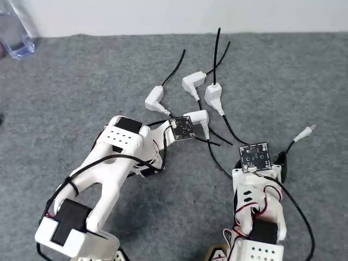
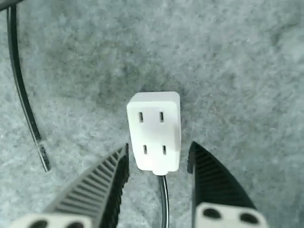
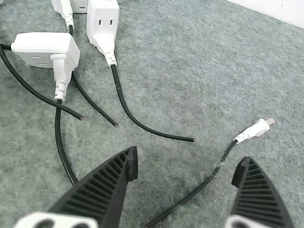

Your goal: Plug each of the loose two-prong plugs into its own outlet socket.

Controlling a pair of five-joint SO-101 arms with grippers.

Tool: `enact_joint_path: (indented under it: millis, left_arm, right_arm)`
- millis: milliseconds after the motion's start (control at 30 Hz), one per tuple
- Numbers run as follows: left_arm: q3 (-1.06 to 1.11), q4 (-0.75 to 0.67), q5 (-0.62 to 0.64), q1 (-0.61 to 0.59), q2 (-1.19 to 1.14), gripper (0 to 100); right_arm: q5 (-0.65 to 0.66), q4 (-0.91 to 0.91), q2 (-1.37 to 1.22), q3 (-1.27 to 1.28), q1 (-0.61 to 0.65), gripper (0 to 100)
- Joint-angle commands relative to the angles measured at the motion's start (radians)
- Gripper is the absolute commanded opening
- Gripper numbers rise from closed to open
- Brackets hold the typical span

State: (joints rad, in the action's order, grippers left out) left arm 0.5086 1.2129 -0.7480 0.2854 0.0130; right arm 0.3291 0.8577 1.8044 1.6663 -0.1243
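White outlet sockets [image 2: 154, 130], black cords [image 1: 217, 49], grey carpet [image 1: 81, 81].

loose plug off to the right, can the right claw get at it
Probably yes: the right claw is open, and the loose plug lies on bare carpet just ahead, nothing between them.

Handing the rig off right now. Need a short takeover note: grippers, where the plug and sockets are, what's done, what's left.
Left gripper: open, fingers either side of the cord end of a white socket block with two slot pairs, not closed on it.
Right gripper: open and empty over the grey mat. The white two-prong plug on a black cord lies loose ahead of it.
Other white socket blocks lie on the mat beyond the arms.
Done: four plugs seated that I can see.
Left: grasp the loose plug and seat it in a socket.
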Motion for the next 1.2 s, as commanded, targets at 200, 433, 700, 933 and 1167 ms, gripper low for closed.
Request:
enact_joint_path:
  millis: [200, 433, 700, 933, 1167]
  left_arm:
    - [0.002, -0.014, -0.003, 0.009, 0.015, 19]
    - [0.079, -0.106, -0.003, 0.018, 0.006, 19]
    - [0.188, -0.236, -0.003, 0.017, 0.006, 19]
    - [0.196, -0.235, -0.008, 0.018, 0.006, 11]
    - [0.191, -0.124, -0.104, 0.078, 0.008, 1]
  right_arm:
    - [0.011, -0.015, -0.007, 0.018, 0.012, 31.7]
    - [0.011, -0.015, -0.007, 0.018, 0.012, 31.7]
    - [0.011, -0.015, -0.007, 0.018, 0.012, 31.7]
    - [0.011, -0.016, -0.007, 0.018, 0.012, 31.7]
    - [0.011, -0.018, -0.007, 0.018, 0.012, 31.7]
